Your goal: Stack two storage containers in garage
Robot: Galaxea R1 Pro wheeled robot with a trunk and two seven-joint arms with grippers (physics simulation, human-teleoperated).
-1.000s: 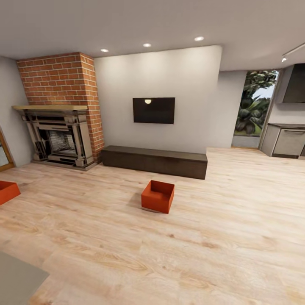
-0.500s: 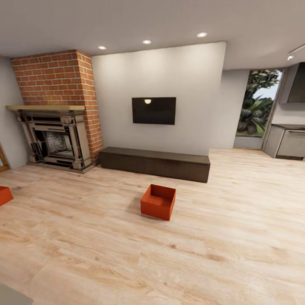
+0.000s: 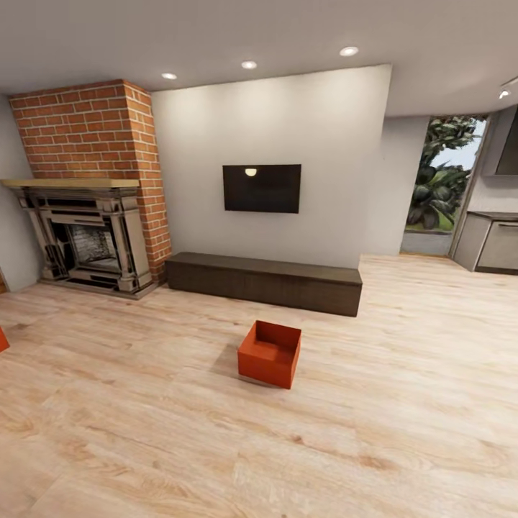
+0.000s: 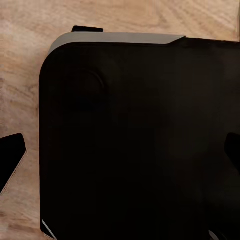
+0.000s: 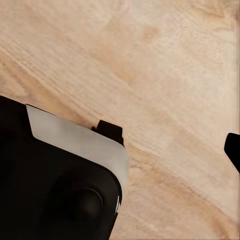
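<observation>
One storage container point(image 3: 270, 354) sits on the wood-plank floor point(image 3: 360, 432) in front of the console point(image 3: 264, 281), which runs along the wall under the TV point(image 3: 262, 188), with the fireplace point(image 3: 80, 243) to the left and the glass door point(image 3: 439, 187) at the far right.

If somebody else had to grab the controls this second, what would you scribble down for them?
Claws: both carry nothing; in the wrist views their fingertips sit far apart at the edges over bare wood floor.
Things: one orange-red storage container sits on the living room floor before the dark console; a sliver of the second container at the far left edge.
Done: nothing moved.
Left: carry both to the garage, stack them.
</observation>
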